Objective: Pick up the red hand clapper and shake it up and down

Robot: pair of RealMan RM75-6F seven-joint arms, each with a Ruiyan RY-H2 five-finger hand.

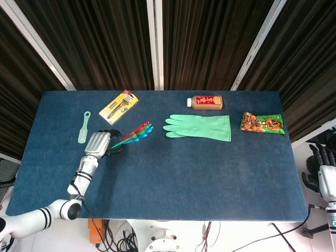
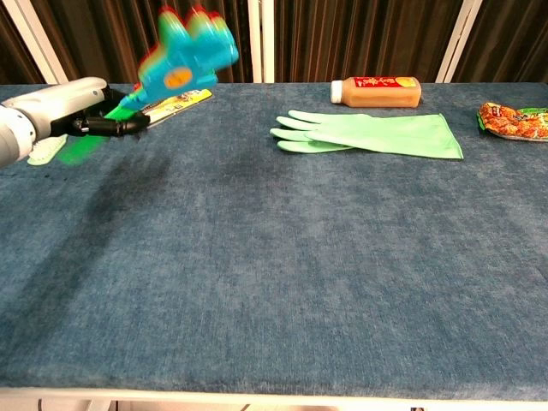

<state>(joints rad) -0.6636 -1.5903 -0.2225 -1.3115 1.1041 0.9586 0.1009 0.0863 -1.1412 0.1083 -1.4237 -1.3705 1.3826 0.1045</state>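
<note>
Left hand (image 1: 100, 144), at about 9 o'clock on the blue table (image 1: 210, 168), grips the green handle of the red hand clapper (image 1: 134, 134); its fingers close around the handle. The clapper is off the table, its blades raised and tilted up toward 1 o'clock, blurred in the chest view (image 2: 184, 56). Right hand (image 1: 325, 170) hangs off the table's edge at 4 o'clock, holding nothing, fingers apart. Green rubber glove (image 1: 202, 126) lies flat near the centre; orange bottle (image 1: 205, 102) at 12 o'clock; snack packet (image 1: 262, 123) at 2 o'clock; carded tool pack (image 1: 118, 106) and pale green brush (image 1: 83, 127) toward 10 o'clock.
</note>
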